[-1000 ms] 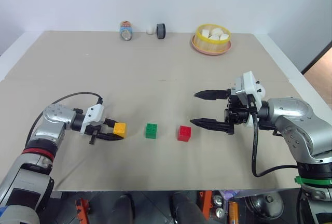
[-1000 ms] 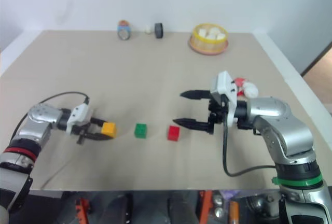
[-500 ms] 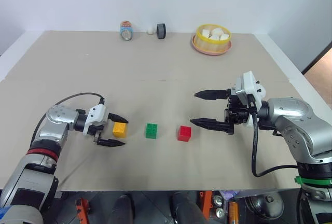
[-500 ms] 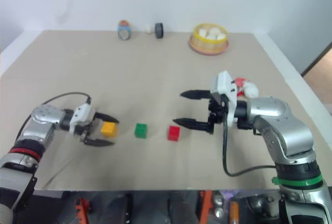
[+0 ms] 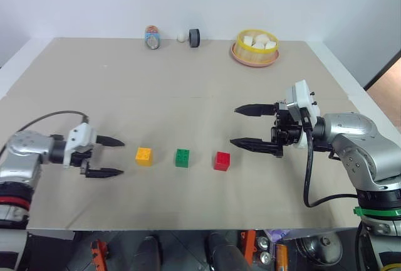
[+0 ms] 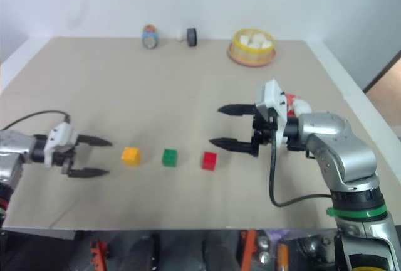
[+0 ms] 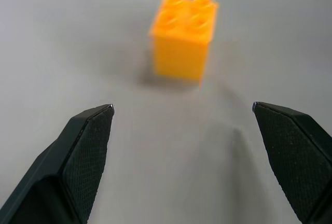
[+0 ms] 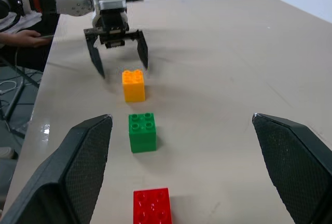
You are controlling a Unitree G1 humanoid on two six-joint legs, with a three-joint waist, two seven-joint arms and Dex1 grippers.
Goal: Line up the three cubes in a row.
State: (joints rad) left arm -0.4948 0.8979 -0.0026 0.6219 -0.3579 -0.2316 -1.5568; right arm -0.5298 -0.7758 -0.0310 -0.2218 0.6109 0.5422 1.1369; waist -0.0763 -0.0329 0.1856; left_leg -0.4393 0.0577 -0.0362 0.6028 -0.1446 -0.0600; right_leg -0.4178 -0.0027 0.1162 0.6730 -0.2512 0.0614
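- Nearest the robot, three studded blocks sit on the tan table (image 5: pixel 188 89) in a straight line running from 9 o'clock to 3 o'clock: the orange-yellow cube (image 5: pixel 143 156), the green cube (image 5: pixel 182 158) and the red cube (image 5: pixel 222 161), each apart from its neighbour by a similar gap.
- At 9 o'clock of the orange-yellow cube, the left gripper (image 5: pixel 113 157) hangs just above the table with its two black fingers spread wide, holding nothing; its tips point at that cube and stand clear of it.
- At 3 o'clock of the red cube, the right gripper (image 5: pixel 237 125) is held above the table, fingers spread wide and empty, tips pointing toward the row and close to the red cube without touching it.
- At the far edge, toward 12 o'clock, lie a small tin (image 5: pixel 151 37), a white ball (image 5: pixel 181 36) and a black roll (image 5: pixel 195 37).
- Toward 1 o'clock on that edge stands a yellow basket (image 5: pixel 255 54) holding white lumps (image 5: pixel 257 39).
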